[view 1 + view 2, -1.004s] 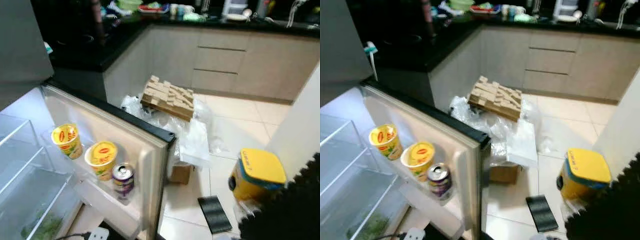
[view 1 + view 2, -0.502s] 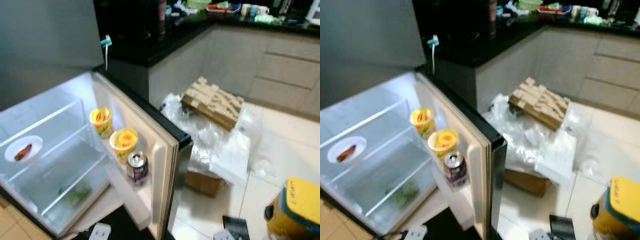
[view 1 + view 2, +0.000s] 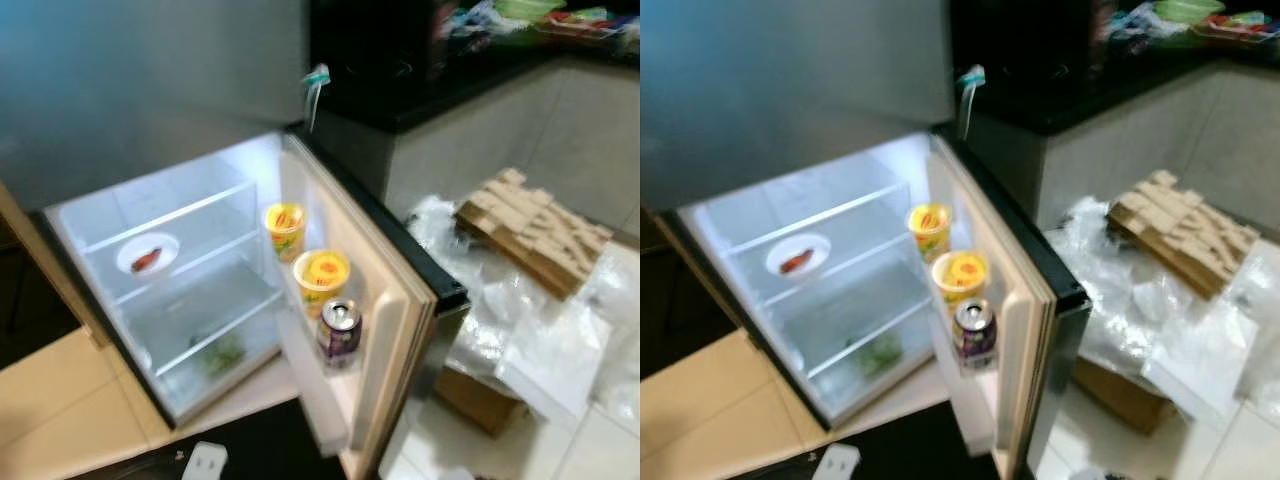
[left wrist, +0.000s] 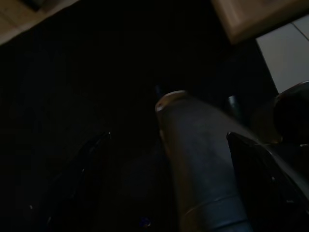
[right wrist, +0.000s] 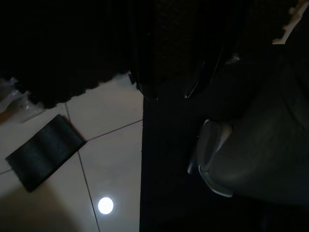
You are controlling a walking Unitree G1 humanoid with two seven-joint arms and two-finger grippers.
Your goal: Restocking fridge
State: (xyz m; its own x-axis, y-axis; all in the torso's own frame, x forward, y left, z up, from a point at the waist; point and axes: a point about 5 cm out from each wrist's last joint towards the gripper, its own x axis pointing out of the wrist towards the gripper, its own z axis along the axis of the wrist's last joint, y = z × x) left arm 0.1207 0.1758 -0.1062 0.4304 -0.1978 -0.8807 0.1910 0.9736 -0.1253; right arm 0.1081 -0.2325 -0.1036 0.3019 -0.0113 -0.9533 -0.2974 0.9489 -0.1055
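Observation:
The fridge [image 3: 150, 110] stands with its lower door [image 3: 395, 300] swung open and its inside lit. In the door shelf sit two yellow cup noodles [image 3: 284, 228] [image 3: 320, 280] and a purple drink can [image 3: 339, 330]. A white plate [image 3: 147, 254] with something red on it rests on the upper glass shelf. Some greens [image 3: 225, 355] lie in the bottom drawer. My left gripper [image 4: 169, 137] hangs low in the dark, open, with nothing between its fingers. My right arm hangs above the tiled floor.
Right of the fridge door, crumpled clear plastic [image 3: 520, 320] covers a cardboard box [image 3: 478, 400], with a stack of wooden blocks [image 3: 535, 230] on top. A dark counter [image 3: 430, 90] runs behind. A white plug [image 3: 205, 462] lies on the floor. A black mat [image 5: 43, 150] lies on the tiles.
The camera has swung left: the fridge interior with plate and greens now sits in the left part of the picture, and the yellow container and black mat have slid out at the right. Nothing in the fridge moved.

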